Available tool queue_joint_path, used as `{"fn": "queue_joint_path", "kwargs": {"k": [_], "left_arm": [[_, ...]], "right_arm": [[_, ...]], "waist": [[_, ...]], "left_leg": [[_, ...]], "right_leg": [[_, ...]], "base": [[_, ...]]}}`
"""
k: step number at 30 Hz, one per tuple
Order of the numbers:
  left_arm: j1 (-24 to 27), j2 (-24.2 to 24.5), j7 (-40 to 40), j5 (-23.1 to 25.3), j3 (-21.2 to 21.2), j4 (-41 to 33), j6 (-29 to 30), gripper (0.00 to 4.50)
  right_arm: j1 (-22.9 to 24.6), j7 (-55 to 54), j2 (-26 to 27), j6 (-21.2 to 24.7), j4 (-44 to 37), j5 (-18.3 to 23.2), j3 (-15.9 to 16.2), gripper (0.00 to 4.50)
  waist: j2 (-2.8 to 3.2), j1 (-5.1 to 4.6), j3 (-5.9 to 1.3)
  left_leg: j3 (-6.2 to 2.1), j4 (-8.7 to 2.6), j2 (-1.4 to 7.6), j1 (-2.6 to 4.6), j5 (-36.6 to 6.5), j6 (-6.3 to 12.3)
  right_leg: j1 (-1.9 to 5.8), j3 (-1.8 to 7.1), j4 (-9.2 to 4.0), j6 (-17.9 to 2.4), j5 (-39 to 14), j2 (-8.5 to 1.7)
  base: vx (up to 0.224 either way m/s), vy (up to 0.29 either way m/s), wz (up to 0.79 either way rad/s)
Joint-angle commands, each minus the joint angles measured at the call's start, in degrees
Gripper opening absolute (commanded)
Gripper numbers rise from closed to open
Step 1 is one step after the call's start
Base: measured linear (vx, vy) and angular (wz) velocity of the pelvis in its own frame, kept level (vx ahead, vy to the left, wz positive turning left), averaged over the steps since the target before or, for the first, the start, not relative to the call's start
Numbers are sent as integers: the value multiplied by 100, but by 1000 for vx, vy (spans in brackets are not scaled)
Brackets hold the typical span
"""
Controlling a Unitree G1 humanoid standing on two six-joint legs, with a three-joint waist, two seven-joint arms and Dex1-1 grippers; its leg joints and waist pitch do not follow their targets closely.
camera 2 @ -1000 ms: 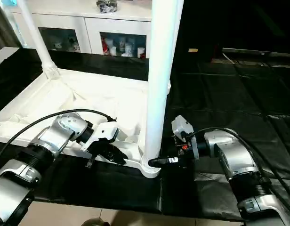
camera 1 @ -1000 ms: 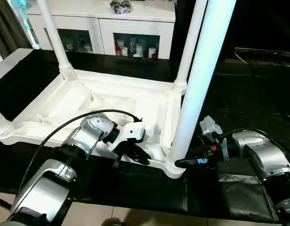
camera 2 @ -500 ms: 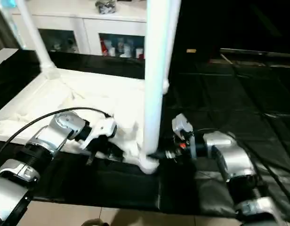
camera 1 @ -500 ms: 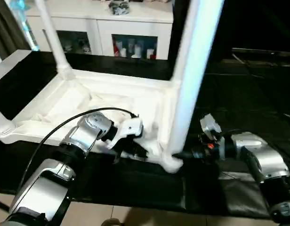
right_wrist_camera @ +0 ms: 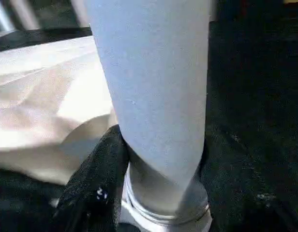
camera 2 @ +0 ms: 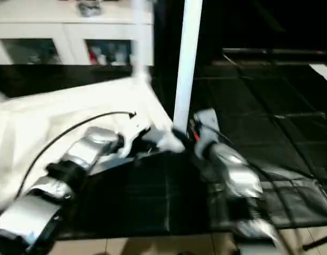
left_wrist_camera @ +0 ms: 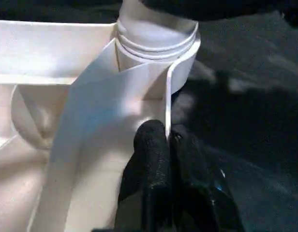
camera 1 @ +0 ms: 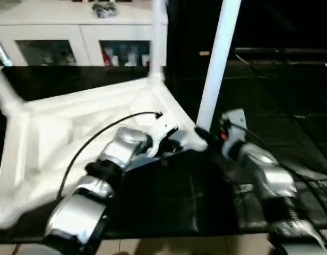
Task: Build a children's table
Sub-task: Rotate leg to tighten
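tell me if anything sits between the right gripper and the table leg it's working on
Nothing visible does. The right gripper has its black fingers on either side of the leg, just above the corner socket of the tabletop.

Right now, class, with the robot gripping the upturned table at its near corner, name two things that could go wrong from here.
1. The left gripper is shut on only a thin rib of the tabletop; that narrow pinch could slip.
2. The right gripper clasps the near leg low, just above its corner socket. A sideways pull could lever the tall leg loose or tilt it.
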Motion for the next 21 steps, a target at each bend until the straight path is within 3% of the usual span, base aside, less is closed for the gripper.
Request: {"fn": "queue_joint_path", "kwargs": {"k": [1,4,5,7,9,11,14,17,21], "left_arm": [[-293,-282,396,-83,97,-59,-148,0],[-307,-284,420,-20,78,-35,-166,0],[-312,-290,418,-13,84,-30,-156,0],[-306,-247,356,33,24,-40,-197,0],[-290,-205,270,41,-13,-30,-234,0],[-283,-177,221,52,-40,-6,-273,0],[-225,-38,-18,85,-123,35,-387,0],[-147,123,-372,127,-242,-29,-449,0],[-12,322,-879,139,-378,-191,-520,0]], "right_arm": [[-30,-143,420,56,226,-91,259,196],[-12,-216,462,46,175,-171,282,196],[-4,-249,481,53,163,-181,273,231],[14,-327,512,40,156,-107,153,268],[19,-343,508,47,148,-16,47,274],[29,-316,480,12,136,-1,47,299],[251,149,245,-82,-207,51,190,319],[542,720,-97,-39,-675,149,280,349],[848,1496,-655,-36,-1119,241,348,373]], "waist": [[5,58,-514],[8,77,-492],[10,78,-484],[18,75,-454],[10,72,-446],[16,72,-442],[-9,74,-453],[-13,125,-464],[-19,194,-438]], "left_leg": [[-18,-325,55,-15,-769,281],[-1,-328,57,-5,-735,462],[3,-331,60,0,-799,470],[6,-353,61,19,-1100,397],[7,-365,60,32,-1250,333],[1,-373,66,39,-1271,291],[0,-372,69,28,-1198,294],[10,-354,78,28,-1032,415],[15,-359,86,32,-1161,466]], "right_leg": [[404,246,-315,-1318,-739,-289],[417,241,-303,-1459,-481,-289],[412,241,-314,-1454,-550,-289],[411,240,-376,-1346,-1049,-303],[406,243,-413,-1240,-1368,-308],[393,244,-422,-1187,-1449,-299],[403,251,-403,-1192,-1277,-297],[414,264,-359,-1262,-956,-300],[420,262,-400,-1219,-1193,-309]], "base": [[0,0,0],[0,0,0],[0,0,0],[0,0,0],[0,0,0],[0,0,0],[0,0,0],[0,0,0],[0,0,0]]}}
